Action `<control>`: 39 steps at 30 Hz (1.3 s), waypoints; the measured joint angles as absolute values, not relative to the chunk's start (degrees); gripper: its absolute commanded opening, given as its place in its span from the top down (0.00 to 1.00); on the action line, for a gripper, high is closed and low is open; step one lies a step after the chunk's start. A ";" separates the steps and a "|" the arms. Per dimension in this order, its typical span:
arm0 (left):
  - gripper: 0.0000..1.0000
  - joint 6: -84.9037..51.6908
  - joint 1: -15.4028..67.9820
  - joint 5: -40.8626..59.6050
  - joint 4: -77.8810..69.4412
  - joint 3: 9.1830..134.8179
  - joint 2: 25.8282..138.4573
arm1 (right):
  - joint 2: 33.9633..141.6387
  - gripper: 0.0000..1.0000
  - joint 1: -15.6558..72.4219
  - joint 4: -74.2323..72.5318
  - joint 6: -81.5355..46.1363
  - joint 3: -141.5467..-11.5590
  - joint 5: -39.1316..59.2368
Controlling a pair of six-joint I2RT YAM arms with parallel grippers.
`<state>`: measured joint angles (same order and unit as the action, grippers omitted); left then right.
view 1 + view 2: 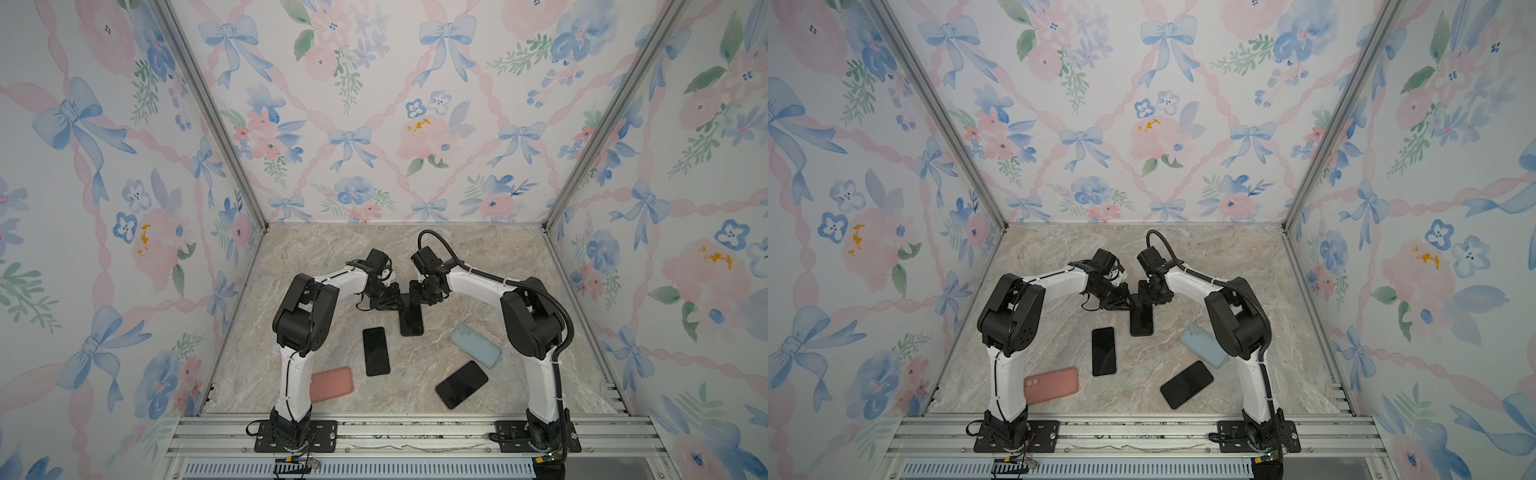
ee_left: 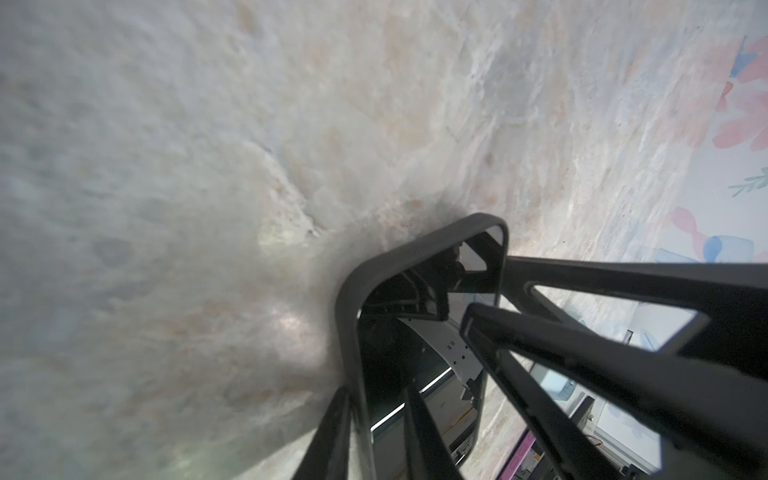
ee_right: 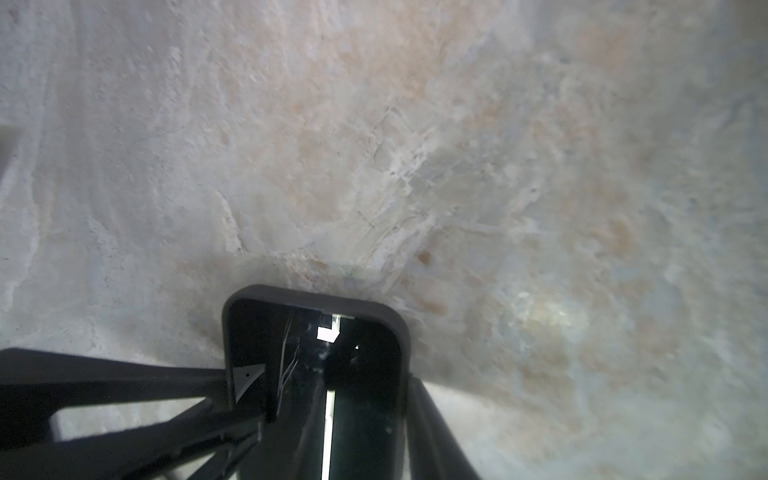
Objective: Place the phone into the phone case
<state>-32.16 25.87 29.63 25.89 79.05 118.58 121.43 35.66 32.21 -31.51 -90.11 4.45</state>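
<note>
— How far along did the job look?

— Nearly done for one pair, judging by what lay on the marble table [image 1: 478, 266]. A loose phone [image 1: 376, 351] near the middle and a second loose phone [image 1: 461, 384] nearer the front lay uncased. An empty blue case [image 1: 476, 345] and an empty pink case [image 1: 331, 384] lay apart from them.

— And the phone being worked on?

— The black phone [image 1: 411, 322] lay flat mid-table, screen up, inside the black case [image 2: 347, 316]. In the wrist views the rim wrapped both far corners. Whether the near end was seated was too small to tell.

— The tools?

— The left gripper [image 1: 386, 300] and right gripper [image 1: 419, 293] sat together over its far end. Each had its jaws narrowly parted astride a side rim. Whether they pinched the rim or only pressed on it could not be told.

— What was left?

— Probably a last press, then letting go.
</note>
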 measured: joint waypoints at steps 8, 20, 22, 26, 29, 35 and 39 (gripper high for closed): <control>0.80 -32.58 26.13 28.71 25.98 78.43 117.93 | 121.54 0.69 35.68 32.47 -31.68 -90.11 3.73; 0.64 -32.60 26.26 27.07 25.39 66.04 100.18 | 114.06 0.40 41.39 36.80 -34.24 -87.11 -0.54; 0.59 -32.56 26.17 26.70 25.36 63.81 97.49 | 111.85 0.34 42.83 36.93 -35.75 -85.34 -1.45; 0.48 -32.14 25.10 26.11 25.41 59.29 93.56 | 110.48 0.25 45.47 37.54 -38.33 -83.26 -3.42; 0.38 -31.59 23.68 25.89 25.45 56.62 91.66 | 110.93 0.21 46.68 38.00 -39.59 -83.11 -4.23; 0.21 -31.00 21.54 25.71 25.52 53.17 87.37 | 113.34 0.19 47.31 38.28 -40.14 -83.44 -5.74; 0.15 -30.57 20.73 25.74 25.43 52.49 86.08 | 116.51 0.17 47.37 39.07 -40.12 -84.42 -6.61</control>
<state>-30.57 20.73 25.74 25.43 52.49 86.08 116.51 47.37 39.07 -40.12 -84.42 -6.61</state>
